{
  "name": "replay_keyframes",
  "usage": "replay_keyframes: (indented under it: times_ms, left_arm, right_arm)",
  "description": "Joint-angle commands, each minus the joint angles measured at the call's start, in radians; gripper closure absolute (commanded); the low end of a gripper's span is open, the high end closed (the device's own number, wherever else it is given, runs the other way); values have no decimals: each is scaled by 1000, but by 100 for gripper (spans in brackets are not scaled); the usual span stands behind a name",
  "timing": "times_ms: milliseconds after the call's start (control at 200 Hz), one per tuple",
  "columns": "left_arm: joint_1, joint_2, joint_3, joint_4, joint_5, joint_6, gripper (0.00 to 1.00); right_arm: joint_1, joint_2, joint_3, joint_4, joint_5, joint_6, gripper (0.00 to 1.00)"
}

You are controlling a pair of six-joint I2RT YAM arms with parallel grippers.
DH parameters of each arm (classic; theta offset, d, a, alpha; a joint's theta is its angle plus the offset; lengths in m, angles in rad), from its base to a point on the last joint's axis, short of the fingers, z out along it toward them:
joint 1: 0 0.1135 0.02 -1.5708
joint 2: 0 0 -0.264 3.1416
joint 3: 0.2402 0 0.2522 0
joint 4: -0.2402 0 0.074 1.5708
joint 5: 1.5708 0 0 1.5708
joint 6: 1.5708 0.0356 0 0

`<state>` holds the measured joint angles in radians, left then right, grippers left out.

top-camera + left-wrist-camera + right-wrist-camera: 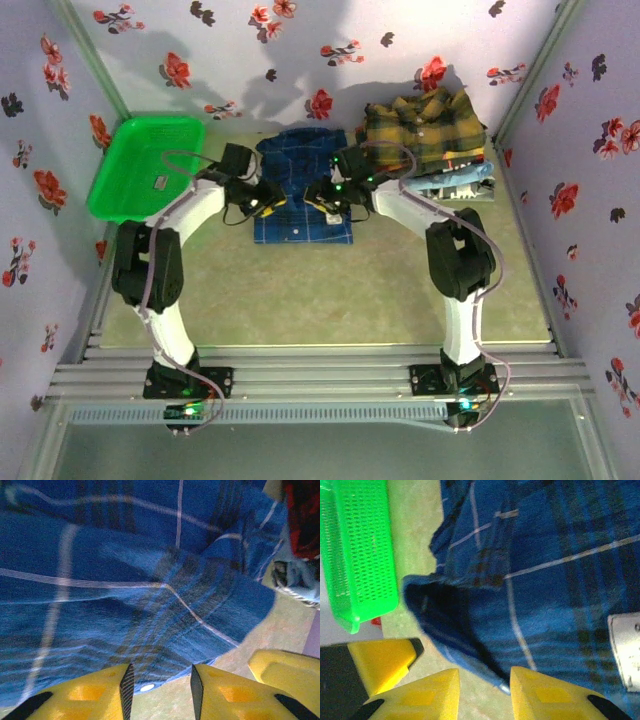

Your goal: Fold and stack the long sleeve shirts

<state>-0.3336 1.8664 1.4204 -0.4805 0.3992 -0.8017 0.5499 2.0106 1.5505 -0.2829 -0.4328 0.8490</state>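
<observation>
A dark blue plaid long sleeve shirt (300, 185) lies folded on the table at mid-back. My left gripper (268, 203) sits at its near left edge and my right gripper (325, 205) at its near right edge. In the left wrist view the shirt (125, 580) spreads ahead of the left gripper (161, 690), which is open with the hem and a white button just inside the gap. The right gripper (485, 695) is open too, with the shirt (545, 580) edge at its fingertips. A mustard-yellow plaid shirt (425, 125) tops a stack over a light blue one (468, 178).
A green plastic basket (145, 165) stands at the back left, seen too in the right wrist view as the basket (355, 550). Floral walls close in the left, back and right. Bare table (320, 290) lies in front of the blue shirt.
</observation>
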Motion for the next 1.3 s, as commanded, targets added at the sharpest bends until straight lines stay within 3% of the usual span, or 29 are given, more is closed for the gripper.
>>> replay_keyframes:
  times_ms: [0,270,435,570,655,970,1080,1215,1295]
  left_arm:
    - [-13,119,55,73,-17,-52,62]
    - [3,309,190,91,-82,-33,63]
    - [3,347,168,56,-62,37,65]
    - [21,251,33,49,-77,134,63]
    - [52,205,-20,9,-99,208,59]
    - [96,149,-11,-36,-50,483,52]
    - [109,44,-46,6,4,458,46]
    - [144,-183,-112,78,45,335,34]
    - [181,-321,-142,41,39,251,17]
  right_arm:
    - [-2,59,-16,61,13,17,67]
    - [4,136,-81,43,119,25,75]
    - [17,124,-181,90,147,74,78]
    - [84,94,-232,66,150,104,80]
    - [149,64,-296,116,137,205,81]
    - [405,9,-268,304,75,576,73]
    - [442,-45,-253,306,103,603,68]
    - [437,-189,-297,248,180,565,64]
    - [408,-251,-249,98,206,437,59]
